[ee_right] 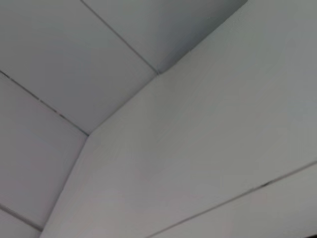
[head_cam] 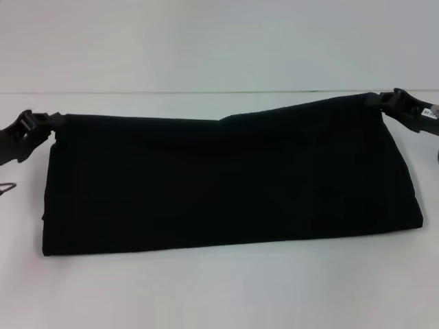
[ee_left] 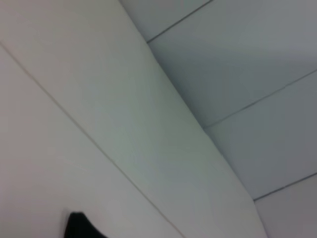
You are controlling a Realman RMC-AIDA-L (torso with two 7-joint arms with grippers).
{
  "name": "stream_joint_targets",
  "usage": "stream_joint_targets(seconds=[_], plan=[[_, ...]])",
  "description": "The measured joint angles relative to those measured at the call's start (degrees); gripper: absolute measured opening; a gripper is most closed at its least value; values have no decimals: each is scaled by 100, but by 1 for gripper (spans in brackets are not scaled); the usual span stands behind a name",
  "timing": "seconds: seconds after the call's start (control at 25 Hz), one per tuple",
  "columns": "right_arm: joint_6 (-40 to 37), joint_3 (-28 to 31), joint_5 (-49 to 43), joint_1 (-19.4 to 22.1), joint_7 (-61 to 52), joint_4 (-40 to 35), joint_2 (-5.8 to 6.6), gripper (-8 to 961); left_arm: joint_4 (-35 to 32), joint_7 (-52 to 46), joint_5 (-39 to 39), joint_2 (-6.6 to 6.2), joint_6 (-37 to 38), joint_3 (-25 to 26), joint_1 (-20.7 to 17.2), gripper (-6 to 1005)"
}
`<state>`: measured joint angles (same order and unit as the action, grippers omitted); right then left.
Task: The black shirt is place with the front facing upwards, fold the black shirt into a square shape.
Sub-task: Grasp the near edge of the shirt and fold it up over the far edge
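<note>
You had the black shirt (head_cam: 226,181) folded into a wide band across the white table (head_cam: 219,288). Left gripper (head_cam: 42,123) pinched its 9 o'clock corner, right gripper (head_cam: 391,101) pinched its 2 o'clock corner.

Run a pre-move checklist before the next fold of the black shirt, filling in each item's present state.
1. Left pincer at the far left corner of the black shirt: ok.
2. Right pincer at the far right corner: ok.
3. Both grips closed on cloth: ok; whether firmly: cannot tell.
4. Shirt already a square: not ok, it is a wide band.
5. Far edge level: not ok, the right end is higher.
6. Table in front shows bare surface: ok.
</note>
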<state>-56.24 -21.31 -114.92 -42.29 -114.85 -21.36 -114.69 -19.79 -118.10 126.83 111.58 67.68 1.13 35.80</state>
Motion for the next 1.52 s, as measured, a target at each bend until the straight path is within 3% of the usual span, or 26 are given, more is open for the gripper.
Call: stream_joint_targets(seconds=[0.16, 0.52, 0.76, 0.96, 1.12, 1.44, 1.52], plan=[[277, 0, 121, -85, 292, -19, -92, 12, 26, 274, -265, 85, -329, -9, 131, 14], [681, -8, 303, -260, 437, -37, -117, 12, 57, 634, -410, 165, -741, -46, 368, 15], [1237, -66, 308, -356, 696, -4, -280, 13, 63, 946, -453, 342, -1248, -25, 469, 15], [1980, -275, 310, -534, 938, -5, -437, 13, 63, 1365, -986, 522, -1369, -30, 487, 16], [2333, -531, 313, -641, 1017, -5, -484, 13, 62, 1506, -1177, 568, -1434, -86, 564, 16], [2683, -613, 318, -794, 1056, 0, -515, 253, 76, 1838, -1248, 687, -1799, -144, 712, 163], [2673, -615, 322, -792, 1056, 0, -516, 296, 77, 1839, -1248, 689, -1761, -144, 709, 250]])
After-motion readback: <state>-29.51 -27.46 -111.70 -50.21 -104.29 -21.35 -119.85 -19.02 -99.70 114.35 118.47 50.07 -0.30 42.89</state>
